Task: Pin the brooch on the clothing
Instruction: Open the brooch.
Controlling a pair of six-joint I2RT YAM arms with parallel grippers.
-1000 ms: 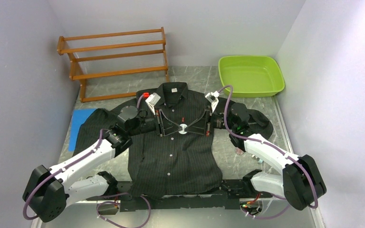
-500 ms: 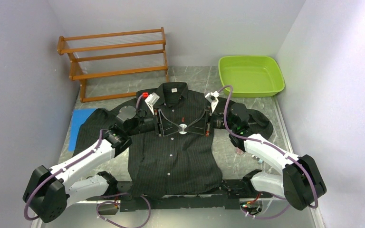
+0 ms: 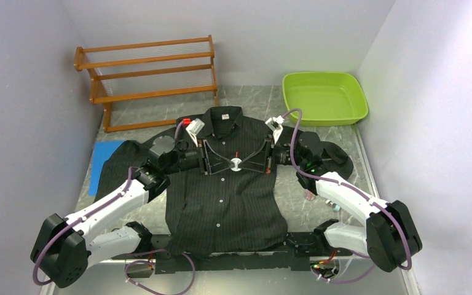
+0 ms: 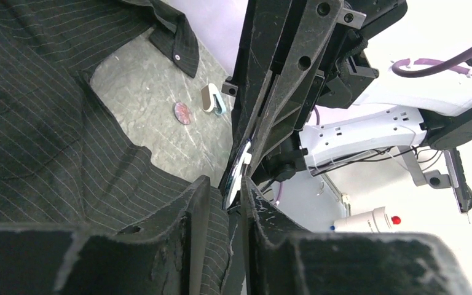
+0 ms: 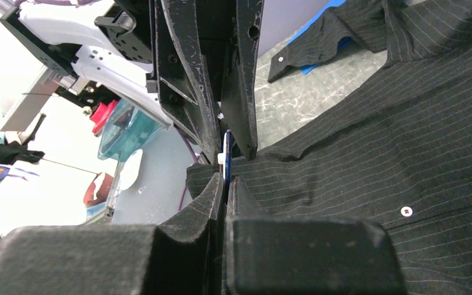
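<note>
Where the two arms meet over the chest of the large black pinstriped shirt, a small round white brooch sits between their fingertips, below the collar and near the line of white buttons. That shirt lies flat and face up on the grey marbled table, with its collar toward the far wall and its sleeves spread to either side.

From the left side, the left gripper points its tips at the brooch. In its own wrist view the jaws stand slightly apart. The brooch, seen edge-on as a thin pale disc, dips into the narrow gap between them. Whether either pad touches it cannot be told.

Opposite it, the right gripper has its jaws pressed together on the brooch, whose thin blue-and-white edge stands up from between the tips.

Behind the shirt, a brown wooden slatted rack stands at the far left and a lime-green plastic tub at the far right, both well apart from the grippers. A flat blue sheet shows beside the sleeve on the left.
</note>
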